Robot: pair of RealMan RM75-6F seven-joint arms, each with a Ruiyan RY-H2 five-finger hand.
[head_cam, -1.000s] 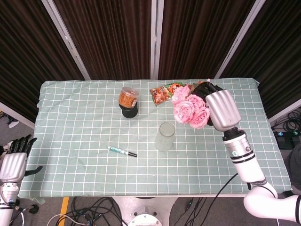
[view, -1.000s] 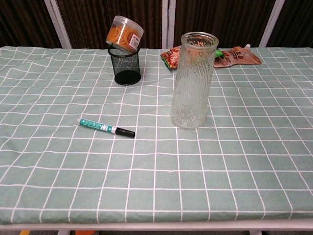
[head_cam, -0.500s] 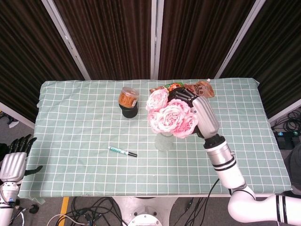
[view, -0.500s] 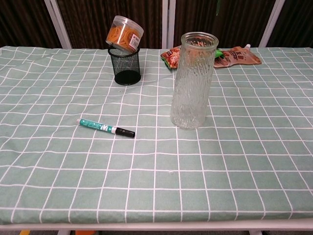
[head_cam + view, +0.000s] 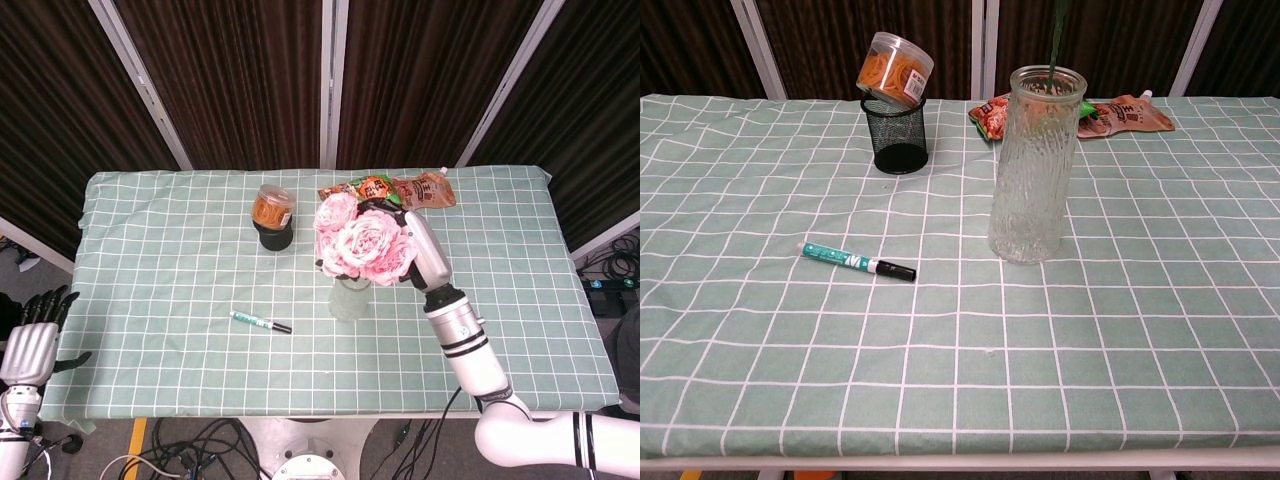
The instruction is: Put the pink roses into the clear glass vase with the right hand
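The clear glass vase [image 5: 1032, 165] stands upright near the middle of the table [image 5: 150, 330], a tall ribbed cylinder that widens slightly toward its base. In the chest view a green stem [image 5: 1054, 42] comes down from above and enters its open mouth, showing as a green blur behind the textured glass near the top. In the head view the pink roses [image 5: 362, 243] sit directly above the vase, a cluster of full, ruffled blooms that covers its rim. The right hand [image 5: 400, 222] is just behind the blooms, black fingers wrapped around the bunch, holding it over the vase.

A black wire-mesh cup [image 5: 895, 134] stands toward the back, and a round clear plastic tub [image 5: 897, 69] with orange contents rests tilted in its top. A teal and white marker [image 5: 857, 261] with a black cap lies flat on the cloth in front of the cup. Glossy snack packets [image 5: 1126, 114] lie at the far edge behind the vase. The cloth is pale green with a white grid.

The left hand [image 5: 32, 335] hangs off the table's near left corner, fingers apart and holding nothing
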